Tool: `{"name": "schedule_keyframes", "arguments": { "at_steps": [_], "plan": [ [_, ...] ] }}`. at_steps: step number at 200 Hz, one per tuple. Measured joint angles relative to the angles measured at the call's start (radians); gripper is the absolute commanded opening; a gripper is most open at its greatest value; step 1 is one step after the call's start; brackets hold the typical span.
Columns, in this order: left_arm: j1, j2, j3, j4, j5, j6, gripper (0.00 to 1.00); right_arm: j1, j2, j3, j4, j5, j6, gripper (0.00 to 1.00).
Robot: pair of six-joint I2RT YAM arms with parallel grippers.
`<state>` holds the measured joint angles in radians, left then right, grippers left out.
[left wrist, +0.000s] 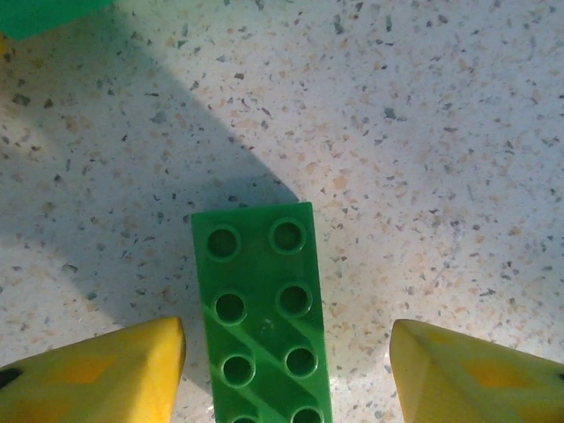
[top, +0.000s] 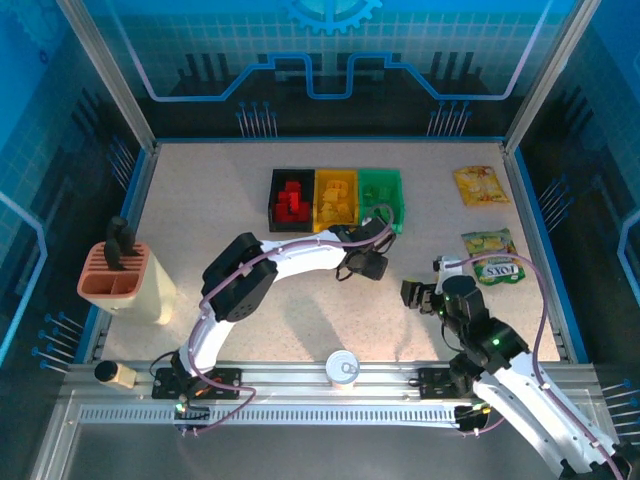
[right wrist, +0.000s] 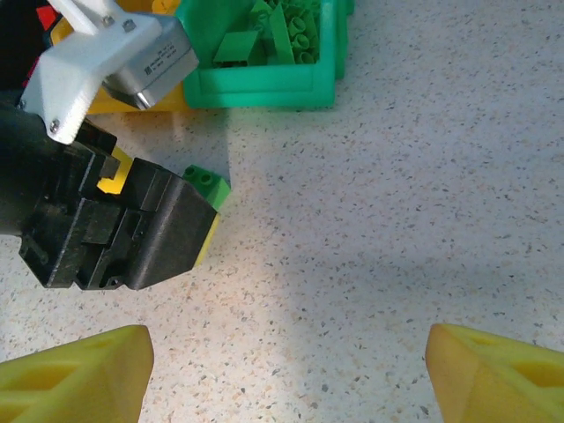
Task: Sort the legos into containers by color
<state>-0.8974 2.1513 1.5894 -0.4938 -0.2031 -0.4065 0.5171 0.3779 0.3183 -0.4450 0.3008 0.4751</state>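
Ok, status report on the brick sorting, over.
Left claw open, straddling a green brick on the table, not gripping yet. Right claw open, empty. Green bin close, path clear.

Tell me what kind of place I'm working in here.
Probably a staged robot test cell, not a home: a speckled table walled by blue printed panels, aluminium frame posts at the corners, and three colour bins for sorting.

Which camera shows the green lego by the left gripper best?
Left wrist: the green lego lies between the yellow fingers, studs plain. Right wrist catches one corner beside the left gripper; from above the gripper covers it.
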Motion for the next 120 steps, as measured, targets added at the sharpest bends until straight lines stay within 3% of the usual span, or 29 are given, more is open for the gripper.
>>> {"name": "schedule_keyframes", "arguments": {
  "at_steps": [58,120],
  "plan": [
    [0.000,0.012,0.013,-0.035,-0.002,0.023,0.39,0.010,0.011,-0.005,0.001,0.026,0.000,0.81],
    [0.000,0.011,0.032,-0.053,-0.011,0.045,0.39,0.029,0.014,-0.005,0.002,0.051,0.000,0.81]
  ]
}}
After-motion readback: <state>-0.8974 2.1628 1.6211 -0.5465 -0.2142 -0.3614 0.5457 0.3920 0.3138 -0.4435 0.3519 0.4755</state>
